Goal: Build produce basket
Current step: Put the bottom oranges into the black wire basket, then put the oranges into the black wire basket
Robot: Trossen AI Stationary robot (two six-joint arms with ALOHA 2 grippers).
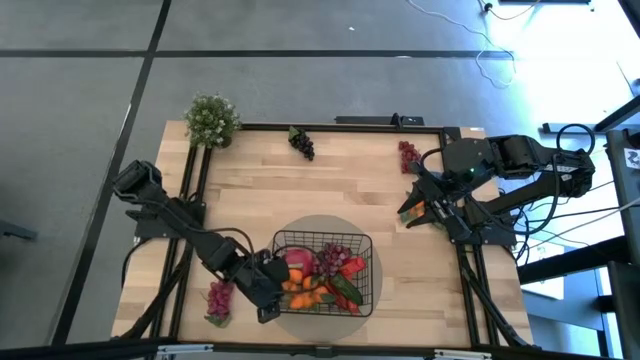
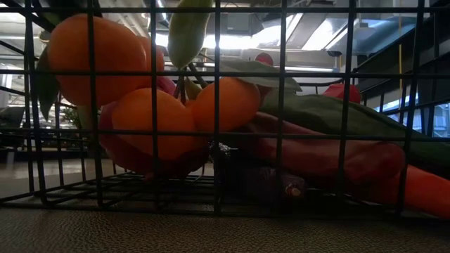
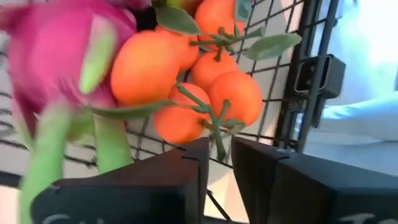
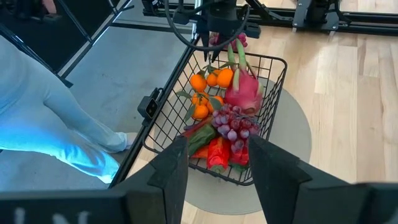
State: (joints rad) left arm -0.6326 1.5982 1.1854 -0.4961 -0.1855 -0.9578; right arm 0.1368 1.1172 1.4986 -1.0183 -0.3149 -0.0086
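Note:
The black wire basket (image 1: pixel 366 300) stands on a round grey mat near the table's front edge. It holds a bunch of oranges (image 3: pixel 180 68), a pink dragon fruit (image 4: pixel 244 93), purple grapes (image 4: pixel 233 124), red peppers (image 4: pixel 217 152) and a green cucumber (image 2: pixel 337 116). My left gripper (image 3: pixel 220 163) hangs over the basket's near left corner, pointing steeply down. Its fingers stand slightly open on either side of the orange bunch's green stem (image 3: pixel 216 134), with a gap around it. My right gripper (image 4: pixel 217 171) waits open and empty, raised over the table's right side.
Black grapes (image 1: pixel 302 142) and red grapes (image 1: pixel 408 153) lie near the table's far edge. A pink-and-green piece (image 1: pixel 218 298) lies left of the basket. A potted plant (image 1: pixel 211 120) stands at the far left corner. A person's light-blue clothing (image 4: pixel 50 118) shows beyond the near edge.

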